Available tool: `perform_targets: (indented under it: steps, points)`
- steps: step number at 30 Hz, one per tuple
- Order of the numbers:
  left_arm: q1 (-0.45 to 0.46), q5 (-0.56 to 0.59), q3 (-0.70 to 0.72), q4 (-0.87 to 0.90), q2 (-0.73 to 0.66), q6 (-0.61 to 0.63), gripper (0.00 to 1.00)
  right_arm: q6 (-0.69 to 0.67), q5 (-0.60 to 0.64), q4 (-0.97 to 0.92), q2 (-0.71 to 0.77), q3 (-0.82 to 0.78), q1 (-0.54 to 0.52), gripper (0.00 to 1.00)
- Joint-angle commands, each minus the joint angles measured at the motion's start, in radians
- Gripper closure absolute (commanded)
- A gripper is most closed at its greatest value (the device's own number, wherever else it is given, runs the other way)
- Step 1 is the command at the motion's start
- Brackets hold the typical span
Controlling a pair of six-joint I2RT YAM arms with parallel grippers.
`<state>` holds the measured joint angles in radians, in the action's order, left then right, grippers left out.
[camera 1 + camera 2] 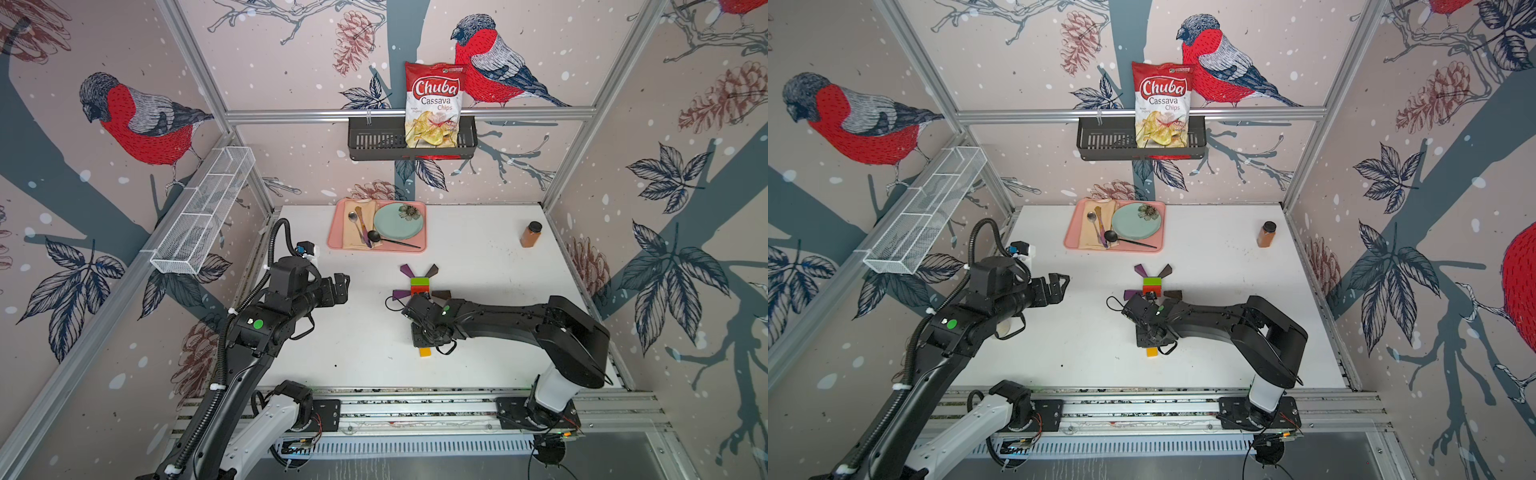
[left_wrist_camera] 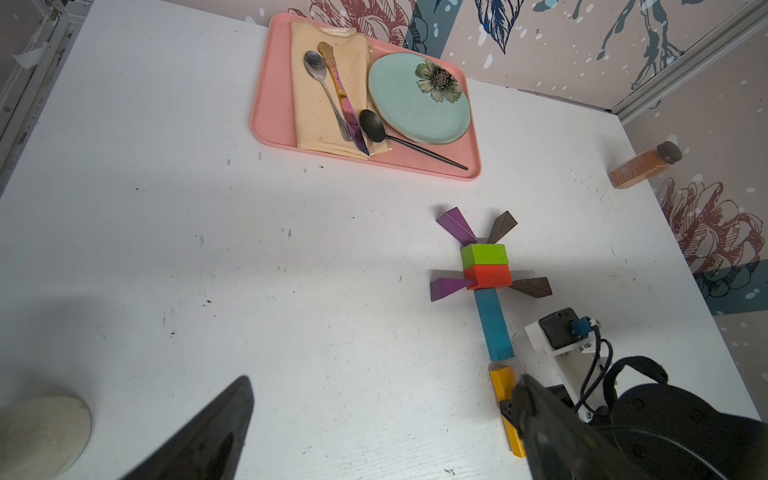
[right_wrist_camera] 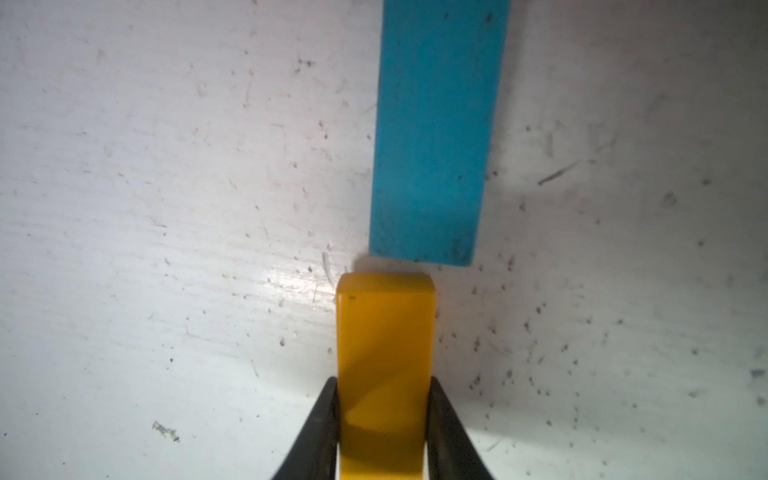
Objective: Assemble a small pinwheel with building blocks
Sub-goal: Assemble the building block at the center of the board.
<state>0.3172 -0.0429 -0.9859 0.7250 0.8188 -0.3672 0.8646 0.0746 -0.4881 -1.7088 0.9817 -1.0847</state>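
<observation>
The right hand [image 3: 382, 399], low over the middle of the white surface [image 1: 365, 345], clamps the yellow wooden bar [image 3: 384, 332] just short of the blue stem bar [image 3: 436, 137] of the flat block pinwheel [image 2: 486, 266]; the left hand [image 1: 343, 286] hovers, spread apart.

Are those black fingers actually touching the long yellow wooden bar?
Touching. The right wrist view shows the fingers of the right gripper pressed against both sides of the long yellow wooden bar, no gap.

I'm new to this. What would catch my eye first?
A colourful pinwheel lies mid-table, blades fanned around a red-and-green hub. The right gripper holds the yellow bar just short of the blue bar. A red chips bag stands in the black basket on the back wall.
</observation>
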Motion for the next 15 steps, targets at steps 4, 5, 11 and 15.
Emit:
perform_targets:
  steps: [4,5,11,15]
  points:
    - [-0.006,0.018,-0.004,0.013,-0.008,0.005,0.03,0.046,0.022,-0.104,-0.021,0.024,-0.002,0.72]
    - [-0.005,0.018,-0.003,0.014,-0.008,0.005,0.03,0.055,0.03,-0.116,-0.022,0.028,-0.002,0.72]
    - [-0.007,0.011,0.003,0.008,-0.012,0.009,0.03,0.068,0.047,-0.124,-0.014,0.039,-0.007,0.71]
    - [-0.007,0.011,0.006,0.005,-0.014,0.013,0.03,0.063,0.051,-0.126,-0.025,0.053,-0.008,0.7]
